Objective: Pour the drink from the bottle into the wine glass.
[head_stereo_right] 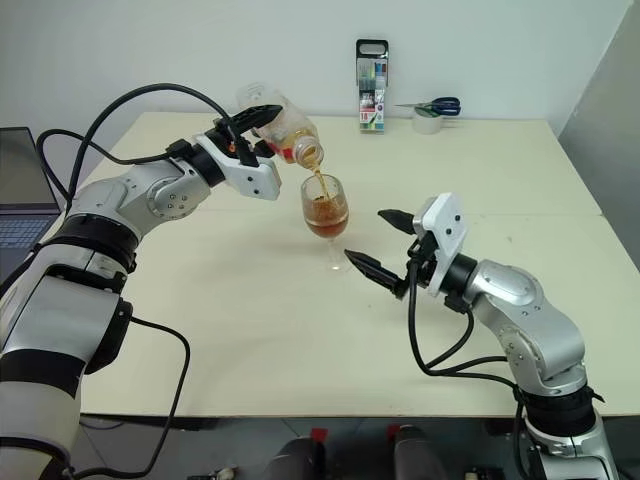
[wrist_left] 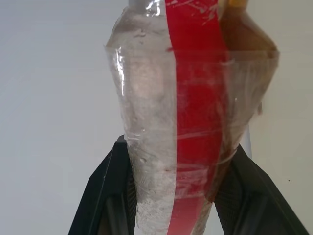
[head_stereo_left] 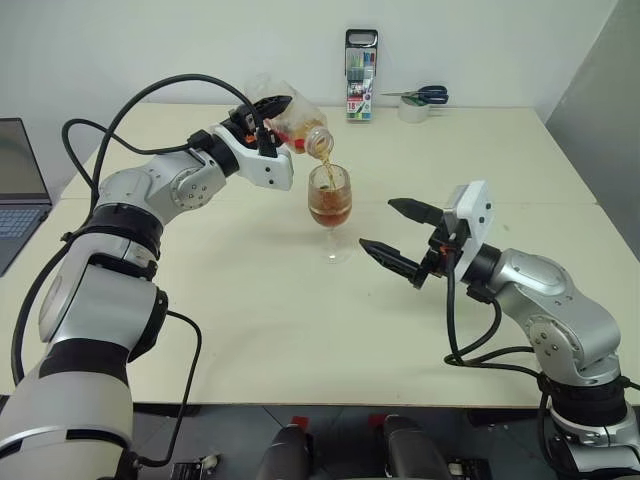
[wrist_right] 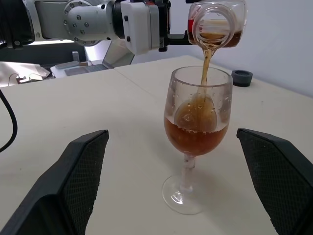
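My left gripper [head_stereo_left: 260,126] is shut on the bottle [head_stereo_left: 292,122], a clear plastic one with a red label strip [wrist_left: 195,122]. The bottle is tipped mouth-down over the wine glass [head_stereo_left: 330,205], uncapped. A thin stream of amber drink [wrist_right: 206,61] falls from its mouth into the bowl. The glass stands upright on the table, its bowl about half full of the drink [wrist_right: 195,138]. My right gripper [head_stereo_left: 378,223] hangs open just right of the glass at bowl height. Its fingers [wrist_right: 80,169] point toward the glass without touching it.
At the table's [head_stereo_left: 300,330] far edge stand a pen case [head_stereo_left: 361,88], a tape roll [head_stereo_left: 413,110] and scissors [head_stereo_left: 422,96]. A laptop [head_stereo_left: 18,190] lies at the far left. A small dark round object [wrist_right: 242,77] sits on the table beyond the glass.
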{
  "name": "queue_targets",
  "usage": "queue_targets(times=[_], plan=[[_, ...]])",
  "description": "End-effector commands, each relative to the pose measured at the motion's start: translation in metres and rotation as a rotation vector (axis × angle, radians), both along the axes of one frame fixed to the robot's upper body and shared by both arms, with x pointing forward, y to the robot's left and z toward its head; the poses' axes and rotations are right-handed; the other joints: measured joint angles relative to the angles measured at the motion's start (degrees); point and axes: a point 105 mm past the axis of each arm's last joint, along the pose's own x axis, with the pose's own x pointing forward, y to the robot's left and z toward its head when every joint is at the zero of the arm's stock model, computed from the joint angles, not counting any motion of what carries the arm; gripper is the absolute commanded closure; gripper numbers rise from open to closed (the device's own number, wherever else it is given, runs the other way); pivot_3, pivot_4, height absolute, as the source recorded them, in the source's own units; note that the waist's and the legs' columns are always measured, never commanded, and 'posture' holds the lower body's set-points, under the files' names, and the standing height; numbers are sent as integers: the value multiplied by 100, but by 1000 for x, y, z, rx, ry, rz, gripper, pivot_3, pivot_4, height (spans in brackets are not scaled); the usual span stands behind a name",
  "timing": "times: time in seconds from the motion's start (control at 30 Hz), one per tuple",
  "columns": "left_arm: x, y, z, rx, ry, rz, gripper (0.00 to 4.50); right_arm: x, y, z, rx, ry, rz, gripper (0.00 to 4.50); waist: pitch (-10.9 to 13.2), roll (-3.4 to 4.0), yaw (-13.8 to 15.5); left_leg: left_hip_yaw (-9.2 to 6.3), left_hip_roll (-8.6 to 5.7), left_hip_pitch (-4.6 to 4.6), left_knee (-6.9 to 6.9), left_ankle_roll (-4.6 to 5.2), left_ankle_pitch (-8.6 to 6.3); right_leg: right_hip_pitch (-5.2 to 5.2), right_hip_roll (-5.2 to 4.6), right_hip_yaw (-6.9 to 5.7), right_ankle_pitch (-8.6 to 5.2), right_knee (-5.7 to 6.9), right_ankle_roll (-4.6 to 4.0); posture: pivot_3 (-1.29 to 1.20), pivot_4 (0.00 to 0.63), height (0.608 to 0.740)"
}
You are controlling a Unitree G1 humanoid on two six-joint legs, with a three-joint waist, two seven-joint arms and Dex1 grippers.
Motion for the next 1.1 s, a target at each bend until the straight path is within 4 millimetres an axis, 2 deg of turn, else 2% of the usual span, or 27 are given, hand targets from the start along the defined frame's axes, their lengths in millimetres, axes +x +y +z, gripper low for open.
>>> queue_targets(times=[0.03, 0.7, 0.9, 1.1], plan=[[-3, -2, 20, -37, -48, -21, 2822, -8, 4, 11, 15, -52, 22, 0, 0, 0, 0, 0, 0, 0, 0, 0, 0, 0, 0, 0, 0, 0, 0, 0, 150, 740], [-3, -2, 8, -186, 93, -42, 2822, -2, 5, 22, 35, -107, -17, 0, 0, 0, -4, -1, 0, 1, 1, -14, 8, 0, 0, 0, 0, 3, 0, 0, 150, 740], [-4, -4, 0, -315, 207, -66, 2822, 1, 6, 23, 28, -123, -25, 0, 0, 0, -8, -3, 1, 1, 2, -16, 9, 0, -1, -1, 0, 4, 0, 0, 150, 740], [-5, -4, 2, -491, 303, -91, 2822, -1, 9, 26, 23, -133, -9, 0, 0, 0, -15, -3, 1, 1, 3, -16, 9, 0, -1, 0, 0, 5, 0, 0, 150, 740]])
